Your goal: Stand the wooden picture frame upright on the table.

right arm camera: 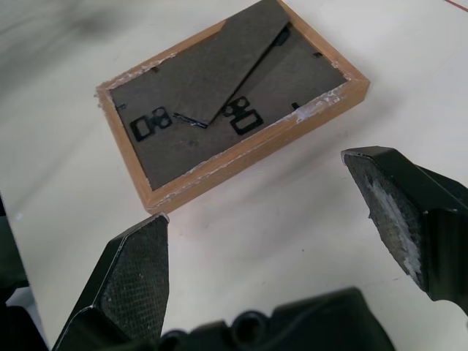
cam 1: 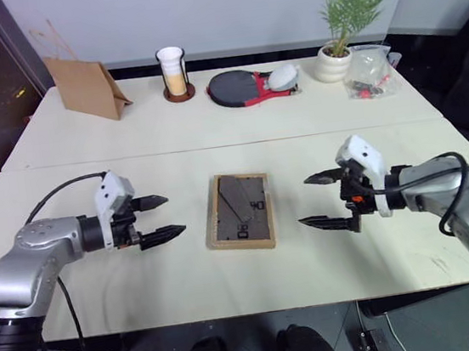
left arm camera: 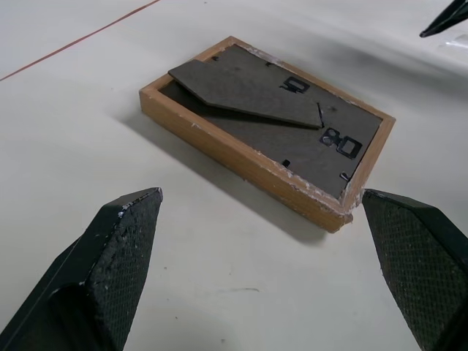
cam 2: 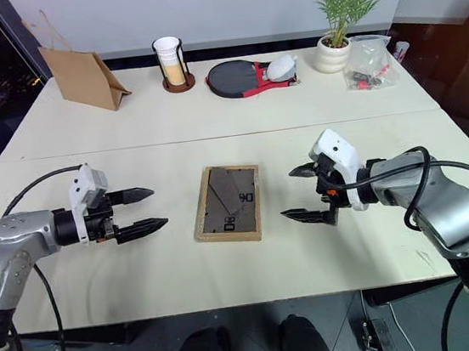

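The wooden picture frame (cam 1: 239, 212) lies flat, back panel up, at the centre of the counter (cam 1: 211, 127). The left gripper (cam 1: 156, 218) is at the frame's 9 o'clock, the right gripper (cam 1: 325, 200) at its 3 o'clock. Both have jaws spread wide, empty, clear of the frame.

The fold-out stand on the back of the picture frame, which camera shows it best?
The left wrist view: the fold-out stand is at the upper middle, tilted slightly up off the wooden picture frame's dark back. The right wrist view also shows it close, seen from the opposite side. Both eye views show it small, from above, between the two open grippers.
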